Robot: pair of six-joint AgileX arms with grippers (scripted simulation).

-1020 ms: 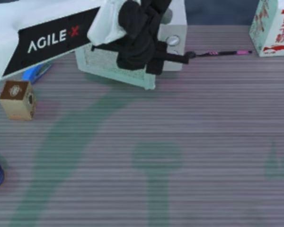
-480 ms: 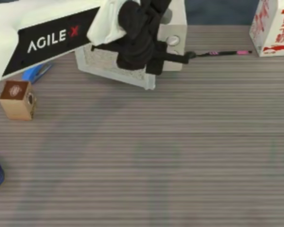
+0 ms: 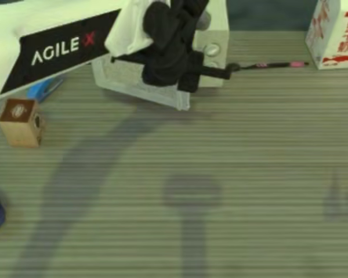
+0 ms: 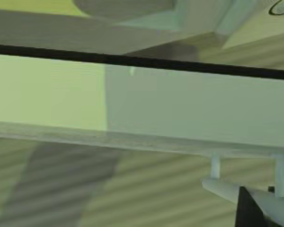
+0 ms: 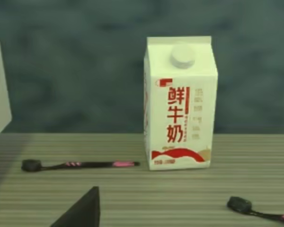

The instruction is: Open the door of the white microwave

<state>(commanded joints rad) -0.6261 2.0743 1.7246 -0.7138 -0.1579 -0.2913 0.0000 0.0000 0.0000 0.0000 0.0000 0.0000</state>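
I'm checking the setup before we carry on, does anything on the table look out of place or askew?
Only the door: it stands swung out at an angle from the white microwave, partly open, with the left gripper at its free edge. The white carton stands upright; nothing looks spilled or damaged.

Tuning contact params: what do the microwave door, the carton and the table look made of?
Door: matte white, likely plastic, frame around a grey speckled mesh window. Carton: looks like coated paperboard, gabled top, round cap, red print. Table: ribbed grey-brown top, possibly wood or laminate.
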